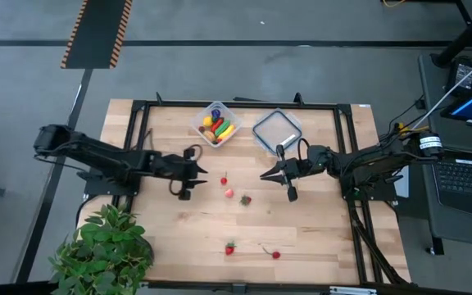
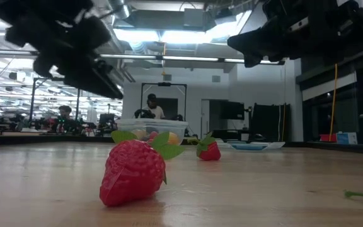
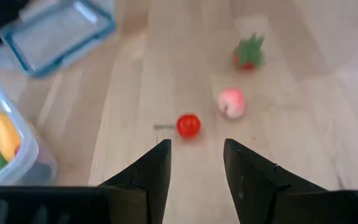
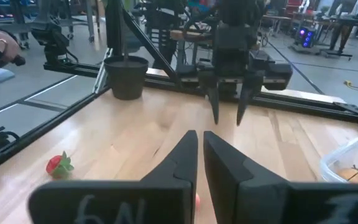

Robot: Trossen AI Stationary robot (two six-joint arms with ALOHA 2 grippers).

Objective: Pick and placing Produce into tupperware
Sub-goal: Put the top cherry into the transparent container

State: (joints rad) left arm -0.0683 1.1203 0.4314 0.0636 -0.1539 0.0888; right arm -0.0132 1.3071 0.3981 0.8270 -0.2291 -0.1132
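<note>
A glossy red strawberry (image 2: 133, 171) with green leaves fills the low view's centre foreground. The clear tupperware (image 1: 215, 124), upper centre, holds colourful produce. The left gripper (image 1: 199, 172) hovers mid-frame, parted and empty; the right gripper (image 1: 265, 175) faces it, closed and empty.

Bare table (image 1: 318, 238) between the arms – only scattered produce (image 1: 229, 193) obstructs

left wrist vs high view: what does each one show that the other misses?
Only the left wrist view: a close-up of the gap between the left pincer fingers, open and empty above the table.

Only the high view: the right pincer, a strawberry and a second cherry near the front edge, and the potted plant.

Both: the red cherry, the pink peach, the mid-table strawberry, the lid and the tupperware holding produce.
</note>
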